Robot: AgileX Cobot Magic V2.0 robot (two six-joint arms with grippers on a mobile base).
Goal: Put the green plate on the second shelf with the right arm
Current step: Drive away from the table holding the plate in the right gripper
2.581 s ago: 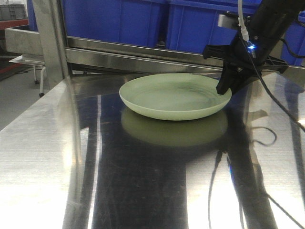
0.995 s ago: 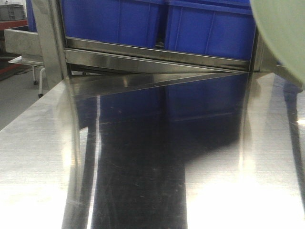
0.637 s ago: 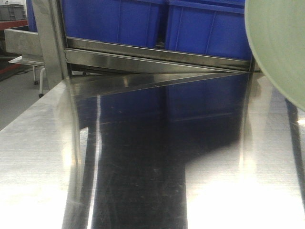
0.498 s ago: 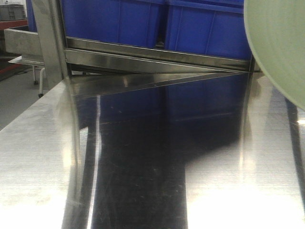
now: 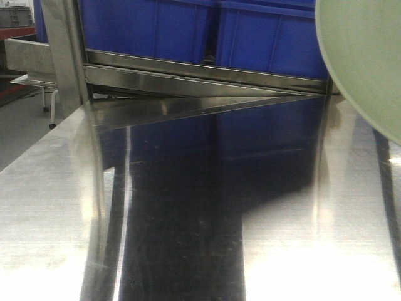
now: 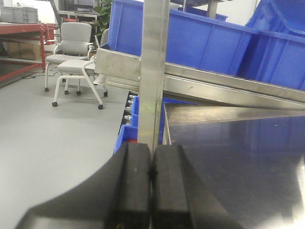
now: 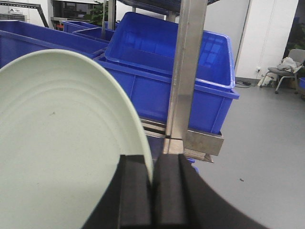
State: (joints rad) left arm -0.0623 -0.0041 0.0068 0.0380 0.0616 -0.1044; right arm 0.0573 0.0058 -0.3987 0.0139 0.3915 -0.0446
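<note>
Pale sage green plate (image 7: 62,143) with faint concentric rings; glossy blue bins (image 5: 269,44); matte black right tool (image 7: 153,164); brushed silver surface (image 5: 56,213).

Grey floor (image 6: 47,143), pale office chairs (image 6: 75,36)

We see only a curved slice of the green plate (image 5: 366,56) in the front view, cut off by the top and right edges, and the jaws of the right gripper (image 7: 153,164) are out of sight there.
</note>
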